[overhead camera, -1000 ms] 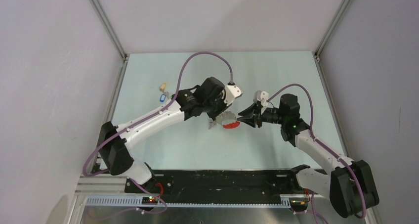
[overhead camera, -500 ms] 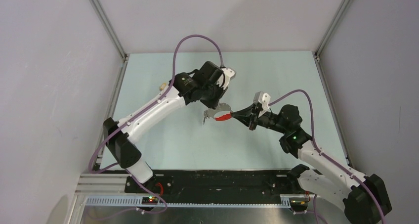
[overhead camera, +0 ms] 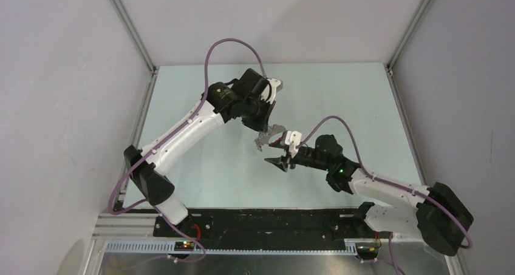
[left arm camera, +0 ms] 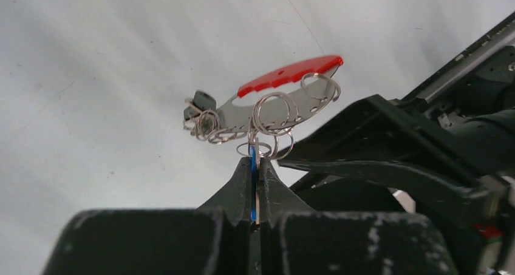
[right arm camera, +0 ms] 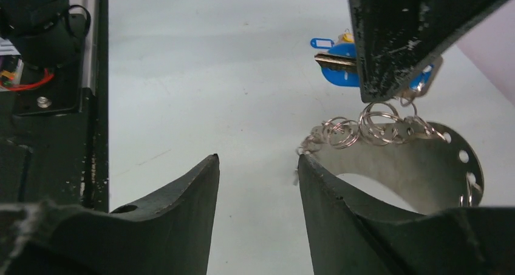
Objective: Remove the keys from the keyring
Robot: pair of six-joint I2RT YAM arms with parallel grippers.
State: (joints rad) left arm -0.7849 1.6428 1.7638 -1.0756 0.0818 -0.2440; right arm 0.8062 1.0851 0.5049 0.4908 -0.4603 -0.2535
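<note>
My left gripper (left arm camera: pixel 254 156) is shut on a blue-tagged key (left arm camera: pixel 251 166), one of the keys, and holds it above the table. From that key hangs the keyring (left arm camera: pixel 267 108), a curved silvery plate with several small wire rings and a bright red strap (left arm camera: pixel 288 73). A dark key (left arm camera: pixel 201 99) dangles at its left end. In the top view the keyring (overhead camera: pixel 269 137) hangs just below the left gripper (overhead camera: pixel 263 129). My right gripper (right arm camera: pixel 257 159) is open with nothing between its fingers. Its right fingertip (right arm camera: pixel 303 162) sits beside the keyring's plate (right arm camera: pixel 401 162). In the top view the right gripper (overhead camera: pixel 273 161) is just below the keyring.
A small blue tag (right arm camera: pixel 317 42) with a yellowish piece beside it lies on the pale green table (overhead camera: pixel 340 99) far behind the left gripper (right arm camera: pixel 395 38). Grey walls enclose the table on three sides. A black rail (overhead camera: pixel 267 221) runs along the near edge.
The right gripper has let go of the red strap, opened, and swung left and nearer, to below the keyring. The left arm has lifted the keyring slightly higher.
</note>
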